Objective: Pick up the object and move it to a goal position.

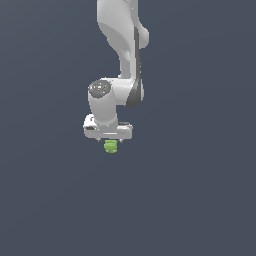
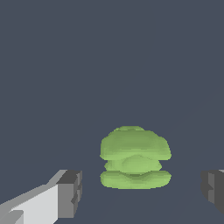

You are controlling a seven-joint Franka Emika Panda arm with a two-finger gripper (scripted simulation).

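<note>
The object point(image 1: 111, 146) is a small lime-green lumpy cylinder with ridged sides, showing just below the white gripper point(image 1: 110, 141) in the exterior view. In the wrist view the object point(image 2: 135, 158) sits between the two grey fingertips point(image 2: 70, 194), with a wide gap on each side. The gripper point(image 2: 142, 192) is open and its pads do not touch the object. The fingers are hidden behind the gripper body in the exterior view.
The white arm point(image 1: 122, 55) rises from the gripper toward the top of the exterior view. All around is a plain dark grey-blue surface point(image 1: 200, 190).
</note>
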